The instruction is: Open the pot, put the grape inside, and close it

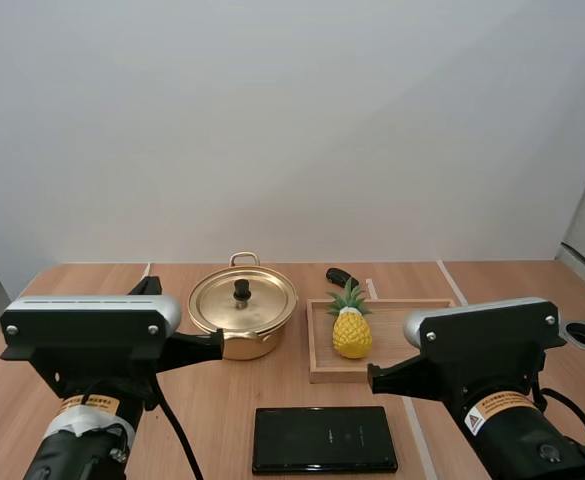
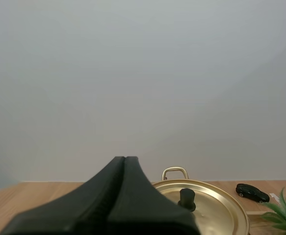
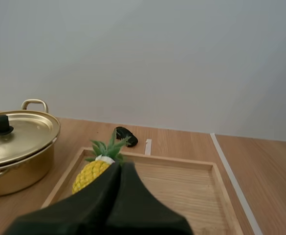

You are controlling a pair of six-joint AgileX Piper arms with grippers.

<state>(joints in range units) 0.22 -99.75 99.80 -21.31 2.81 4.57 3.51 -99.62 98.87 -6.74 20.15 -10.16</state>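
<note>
Both arms are still moving, well above the table at the near edge, task looks finished. My left gripper [image 2: 124, 162] is closed on nothing, fingers together as one wedge, nose aimed at the wall left of the pot [image 1: 242, 322]. That's clear of the lid [image 1: 244, 302], whose knob [image 2: 186, 197] sits centre and upright, so a top pinch would lift it straight. My right gripper [image 3: 121, 167] is the same, closed and empty, aimed over the tray [image 1: 384, 322]. The lid is seated flat, so the pot is closed. The fruit on the tray is a pineapple [image 1: 351, 330], not a grape. It lies on its side at the tray's left side, near the pot. A small black car [image 1: 341, 277] lies behind the tray and a flat black slab [image 1: 324, 439] on the table [image 1: 202, 410] in front, both off the path. Next call: keep both grippers shut, draw back to rest.
</note>
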